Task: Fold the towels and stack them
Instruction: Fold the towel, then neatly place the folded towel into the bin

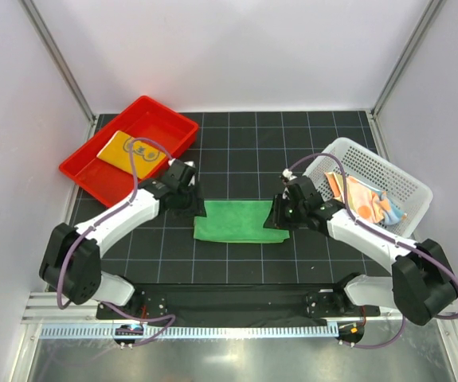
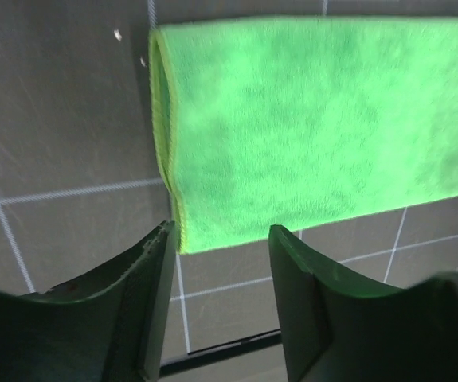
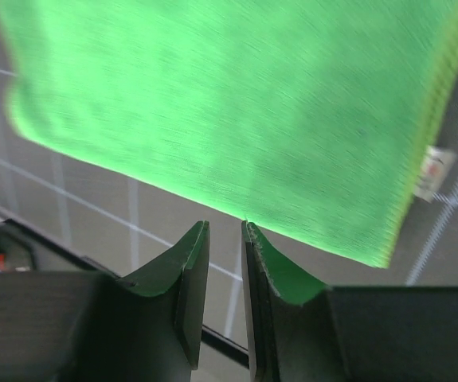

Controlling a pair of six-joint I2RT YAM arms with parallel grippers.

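Note:
A plain green towel (image 1: 236, 222) lies folded into a flat band on the black grid mat. My left gripper (image 1: 190, 204) hovers at the towel's left end, open, with only mat between its fingers (image 2: 221, 243); the folded edge of the green towel (image 2: 316, 119) lies just beyond the tips. At the right end, my right gripper (image 1: 279, 216) stands open by a narrow gap with nothing in it (image 3: 225, 231), above the green towel (image 3: 236, 111). The yellow-orange towel (image 1: 130, 151) lies in the red tray. The striped, dotted towel (image 1: 369, 200) sits crumpled in the white basket.
The red tray (image 1: 93, 171) stands at the back left, close to the left arm. The white perforated basket (image 1: 388, 171) stands at the right, beside the right arm. A white label (image 3: 434, 171) sticks out at the green towel's right edge.

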